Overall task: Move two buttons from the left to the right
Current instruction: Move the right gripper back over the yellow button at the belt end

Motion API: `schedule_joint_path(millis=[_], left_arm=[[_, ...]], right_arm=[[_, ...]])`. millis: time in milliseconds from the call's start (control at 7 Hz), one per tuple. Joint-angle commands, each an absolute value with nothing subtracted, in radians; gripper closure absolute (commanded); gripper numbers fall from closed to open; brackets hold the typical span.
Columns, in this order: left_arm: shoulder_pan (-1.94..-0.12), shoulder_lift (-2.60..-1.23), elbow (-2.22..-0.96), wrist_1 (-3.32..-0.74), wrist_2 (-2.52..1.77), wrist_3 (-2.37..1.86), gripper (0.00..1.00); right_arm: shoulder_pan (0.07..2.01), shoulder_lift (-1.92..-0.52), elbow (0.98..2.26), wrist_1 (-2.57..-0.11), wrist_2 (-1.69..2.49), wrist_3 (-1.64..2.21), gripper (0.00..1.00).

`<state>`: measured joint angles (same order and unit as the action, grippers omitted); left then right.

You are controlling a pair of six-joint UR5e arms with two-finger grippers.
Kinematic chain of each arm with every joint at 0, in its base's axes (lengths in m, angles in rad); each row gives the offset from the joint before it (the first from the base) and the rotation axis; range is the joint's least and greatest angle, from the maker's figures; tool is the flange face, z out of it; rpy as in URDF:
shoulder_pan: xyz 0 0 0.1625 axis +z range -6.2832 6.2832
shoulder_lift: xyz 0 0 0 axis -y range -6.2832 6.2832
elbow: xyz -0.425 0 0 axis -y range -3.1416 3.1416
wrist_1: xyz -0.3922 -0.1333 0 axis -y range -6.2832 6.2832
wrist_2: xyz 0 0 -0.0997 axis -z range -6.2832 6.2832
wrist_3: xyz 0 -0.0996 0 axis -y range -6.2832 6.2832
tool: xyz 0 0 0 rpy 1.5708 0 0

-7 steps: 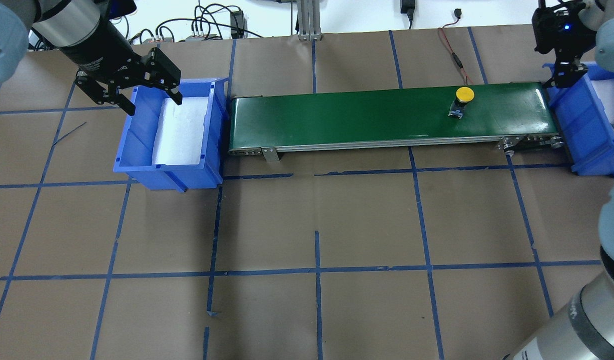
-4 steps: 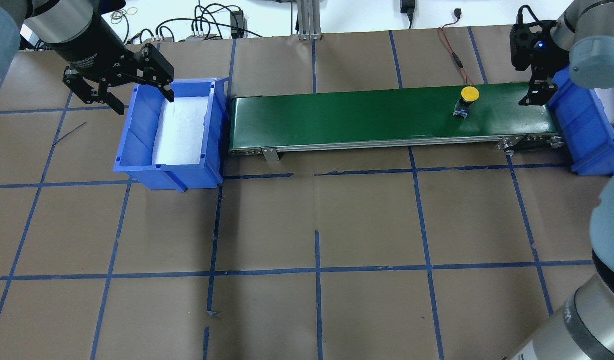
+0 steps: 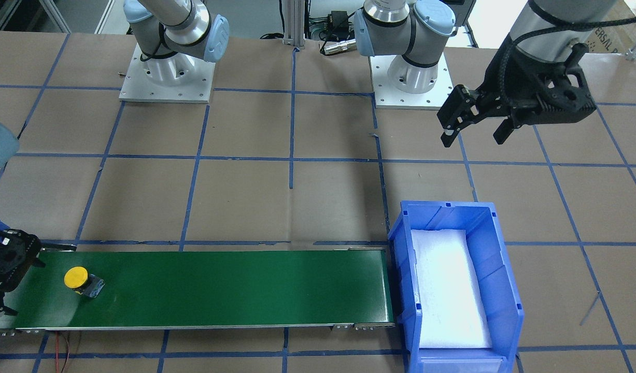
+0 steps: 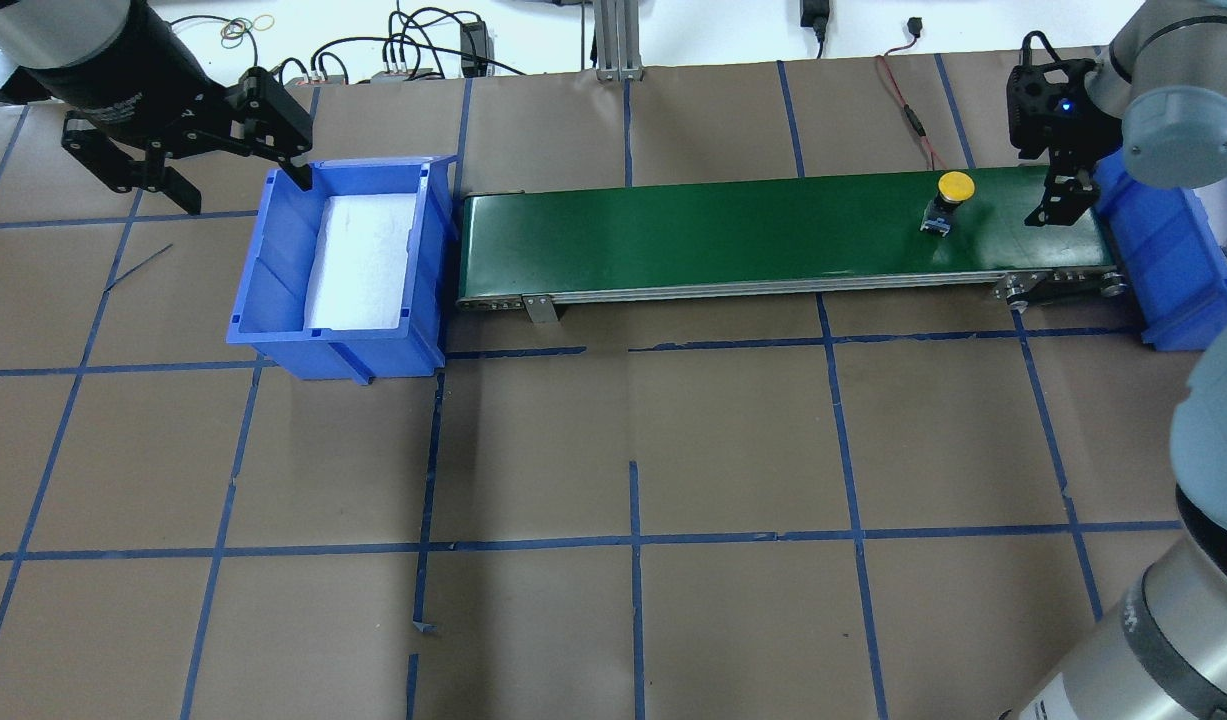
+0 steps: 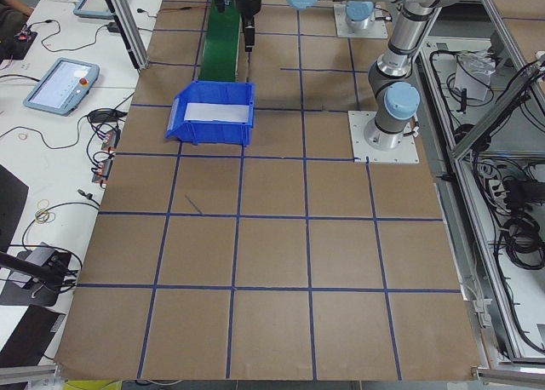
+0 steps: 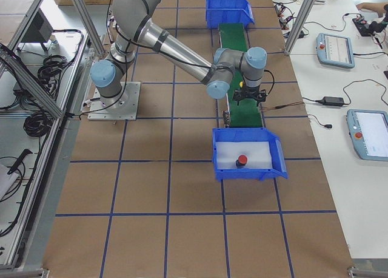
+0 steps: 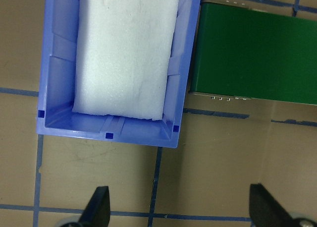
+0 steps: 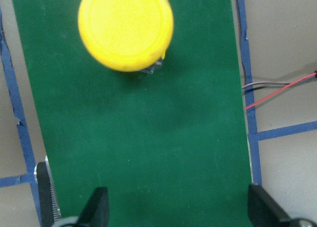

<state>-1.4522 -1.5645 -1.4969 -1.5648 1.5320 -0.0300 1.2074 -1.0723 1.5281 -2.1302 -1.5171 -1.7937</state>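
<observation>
Two buttons sit toward the far right corner of the desk [image 4: 633, 440]. The yellow button [image 4: 948, 200] rests on the green conveyor belt [image 4: 723, 235], close to its right end. The red button [image 6: 242, 161] lies on white foam inside the right blue bin [image 6: 277, 156], which stands at the belt's end, well in from the desk's right edge. Just beside the yellow button, the right pincer [image 8: 178, 207] hangs above the belt with its fingers spread, gripping nothing. The left pincer [image 4: 245, 192] hovers wide open near the left blue bin [image 4: 273, 250], toward the far left corner. That bin is lined with a white foam pad [image 4: 358, 260].
</observation>
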Motion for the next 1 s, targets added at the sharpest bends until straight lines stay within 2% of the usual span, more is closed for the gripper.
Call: schedule_joint_path(millis=[0, 286, 857], left_arm=[[-1.448, -1.546, -1.523, -1.562, 1.591, -0.029, 0.0], [-1.448, -1.548, -1.552, -1.373, 1.592, -0.02, 0.0], [-1.456, -1.555, -1.565, -1.364, 1.595, -0.02, 0.0]], right_arm=[[1.242, -1.081, 1.546, -2.125, -1.519, -1.773, 0.0], [1.262, -1.081, 1.555, -2.122, -1.519, -1.729, 0.0], [1.264, -1.081, 1.585, -2.125, -1.523, -1.733, 0.0]])
